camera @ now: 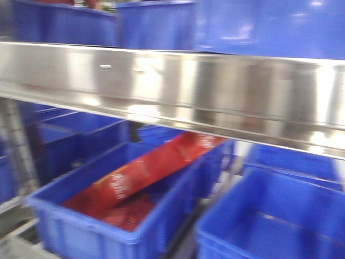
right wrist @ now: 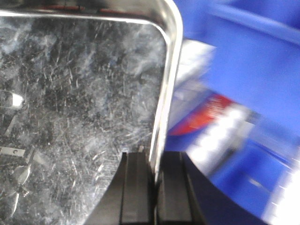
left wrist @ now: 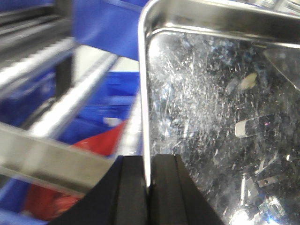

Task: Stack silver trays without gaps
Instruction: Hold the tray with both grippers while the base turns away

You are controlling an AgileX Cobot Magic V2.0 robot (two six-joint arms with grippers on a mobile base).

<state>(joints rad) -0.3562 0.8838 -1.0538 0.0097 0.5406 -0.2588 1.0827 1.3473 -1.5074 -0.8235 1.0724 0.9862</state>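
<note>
Clamping the left rim of a scratched silver tray [left wrist: 211, 108], the left gripper [left wrist: 149, 185] is pressed tight on it. The right gripper [right wrist: 156, 185] pinches the right rim. Blue bins [right wrist: 253, 70] lie blurred beyond the tray.

The left gripper [left wrist: 149, 161] clamped its black fingers [left wrist: 130, 187] on a silver tray [left wrist: 211, 117] rim; the right gripper [right wrist: 154, 159] pinched the opposite rim likewise.

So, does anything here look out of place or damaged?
A long red packet lies slanted, one end propped over the rim of its blue bin. The silver tray is heavily scratched, with a small pale speck on it.
</note>
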